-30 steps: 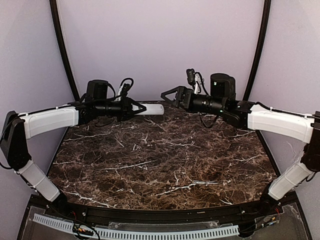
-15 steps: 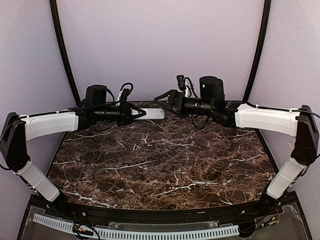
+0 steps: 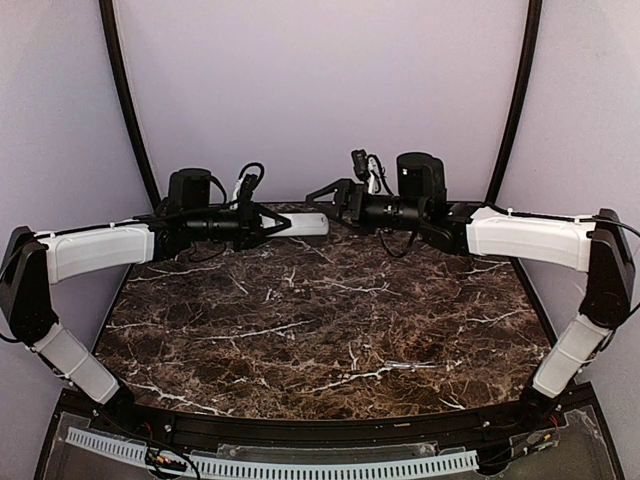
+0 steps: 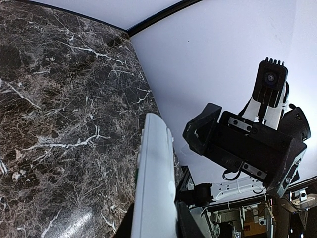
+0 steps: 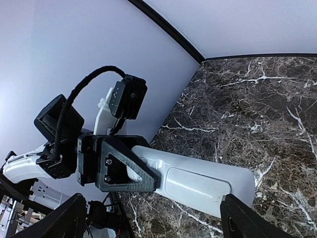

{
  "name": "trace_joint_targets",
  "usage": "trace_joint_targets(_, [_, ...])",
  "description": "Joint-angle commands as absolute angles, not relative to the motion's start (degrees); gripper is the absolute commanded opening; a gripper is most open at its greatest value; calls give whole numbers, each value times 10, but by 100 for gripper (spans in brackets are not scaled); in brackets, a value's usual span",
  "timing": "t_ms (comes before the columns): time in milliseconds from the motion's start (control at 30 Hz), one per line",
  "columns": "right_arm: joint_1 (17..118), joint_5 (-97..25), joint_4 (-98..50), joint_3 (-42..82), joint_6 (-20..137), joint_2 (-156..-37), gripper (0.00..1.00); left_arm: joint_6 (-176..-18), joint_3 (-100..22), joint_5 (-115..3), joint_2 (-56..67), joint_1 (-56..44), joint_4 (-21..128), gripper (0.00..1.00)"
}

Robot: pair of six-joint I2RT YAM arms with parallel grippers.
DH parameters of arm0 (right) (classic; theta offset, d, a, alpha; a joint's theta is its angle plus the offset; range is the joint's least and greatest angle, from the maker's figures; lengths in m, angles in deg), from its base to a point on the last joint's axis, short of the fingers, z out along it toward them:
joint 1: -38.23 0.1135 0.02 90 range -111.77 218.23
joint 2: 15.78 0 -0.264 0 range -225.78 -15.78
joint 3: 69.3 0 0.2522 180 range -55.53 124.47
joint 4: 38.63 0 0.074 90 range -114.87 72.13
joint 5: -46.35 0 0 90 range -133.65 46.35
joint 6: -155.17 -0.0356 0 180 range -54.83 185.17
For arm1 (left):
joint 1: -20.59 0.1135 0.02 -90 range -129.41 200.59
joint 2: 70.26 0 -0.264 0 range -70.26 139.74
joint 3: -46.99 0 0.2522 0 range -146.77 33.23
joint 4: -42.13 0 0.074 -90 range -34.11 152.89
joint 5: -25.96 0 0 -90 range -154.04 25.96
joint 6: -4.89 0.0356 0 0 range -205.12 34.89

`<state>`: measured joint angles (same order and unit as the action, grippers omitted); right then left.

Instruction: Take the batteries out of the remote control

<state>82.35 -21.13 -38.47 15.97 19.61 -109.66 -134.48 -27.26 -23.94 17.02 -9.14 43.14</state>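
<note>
The remote control (image 3: 304, 225) is a slim white bar held level above the table's far edge. My left gripper (image 3: 278, 226) is shut on one end of it. In the left wrist view the remote (image 4: 156, 178) runs up from between my left gripper's (image 4: 154, 220) fingers. In the right wrist view the remote's (image 5: 198, 181) back faces the camera with its cover panel (image 5: 195, 184) closed. My right gripper (image 3: 322, 200) is open; in its own view the right gripper (image 5: 158, 218) has wide jaws, and one fingertip (image 5: 233, 208) is at the remote's free end. The batteries are hidden.
The dark marble table (image 3: 320, 320) has a black rim, and its back edge meets the lilac wall just behind both grippers. Two black curved poles (image 3: 125, 100) stand at the back left and back right.
My right gripper has moved left and closer to the remote's free end, its arm stretching out. My left gripper has held the remote almost still, dipping slightly.
</note>
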Motion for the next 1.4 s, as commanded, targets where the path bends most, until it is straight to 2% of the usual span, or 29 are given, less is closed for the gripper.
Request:
trace_joint_targets(0, [820, -215, -390, 178, 193, -1109, 92, -1345, -263, -225, 142, -89, 401, 0])
trace_joint_targets(1367, [823, -209, -379, 183, 195, -1128, 90, -1324, -258, -239, 131, -89, 409, 0])
